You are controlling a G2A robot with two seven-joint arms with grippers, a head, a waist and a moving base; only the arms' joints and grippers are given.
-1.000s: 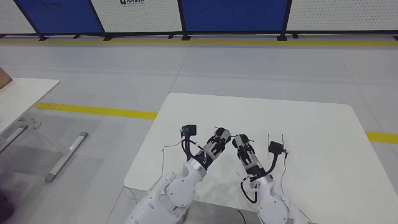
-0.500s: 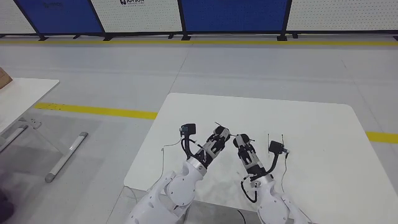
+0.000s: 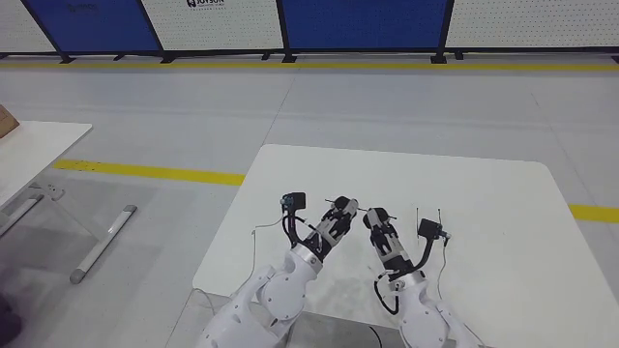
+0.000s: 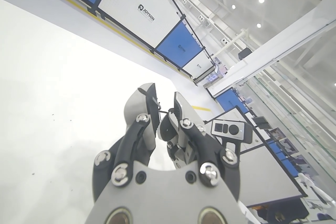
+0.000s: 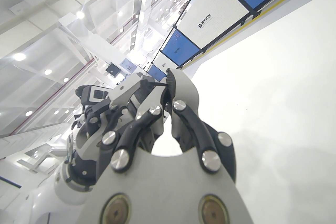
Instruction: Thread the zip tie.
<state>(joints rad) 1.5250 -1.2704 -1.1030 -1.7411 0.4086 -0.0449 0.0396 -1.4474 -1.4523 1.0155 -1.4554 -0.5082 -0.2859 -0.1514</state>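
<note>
Left wrist view, zip tie [image 4: 164, 112] across left gripper [image 4: 165, 97]

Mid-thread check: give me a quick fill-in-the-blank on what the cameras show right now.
1. The zip tie at the left gripper is ___ in colour.
2. The table under the left gripper and the right gripper is ___ in colour.
3. The stripe on the floor beside the table is ___ in colour.
Missing words: black; white; yellow.
</note>
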